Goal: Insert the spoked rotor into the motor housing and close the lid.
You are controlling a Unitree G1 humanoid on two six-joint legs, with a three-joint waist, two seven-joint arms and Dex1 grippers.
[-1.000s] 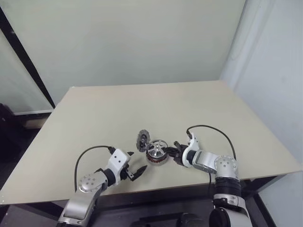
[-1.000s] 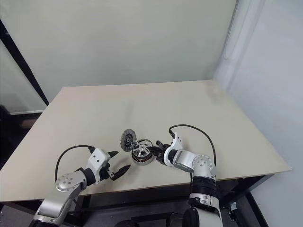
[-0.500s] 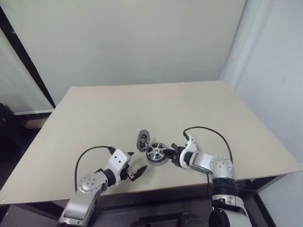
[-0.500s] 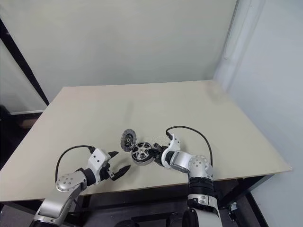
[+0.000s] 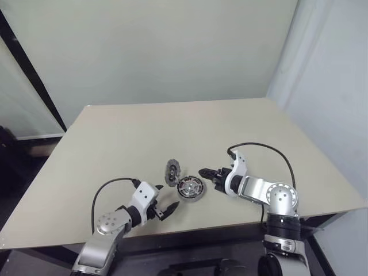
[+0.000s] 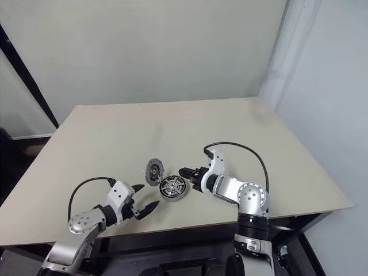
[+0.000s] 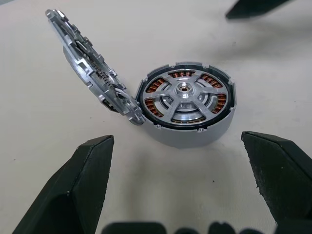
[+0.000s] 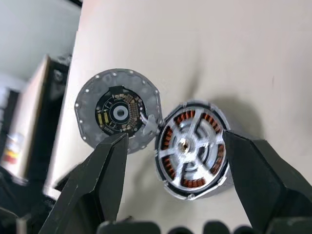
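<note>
Spoked rotor (image 7: 185,97) seated in motor housing (image 7: 192,134), frame centre; lid (image 7: 90,68) upright at its left. Both grippers, left gripper (image 7: 183,187) and right gripper (image 8: 170,180), wide open, empty. We'd tip the lid gently over.

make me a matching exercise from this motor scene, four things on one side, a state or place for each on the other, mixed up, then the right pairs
Things
1. spoked rotor
2. lid
3. left gripper
4. right gripper

States or places
A. stands swung open, still joined to the housing's rim
B. open, just to the right of the motor housing, holding nothing
C. sits inside the housing, over the copper windings
D. open, nearer the robot than the housing, holding nothing

Pairs: 1-C, 2-A, 3-D, 4-B
</note>
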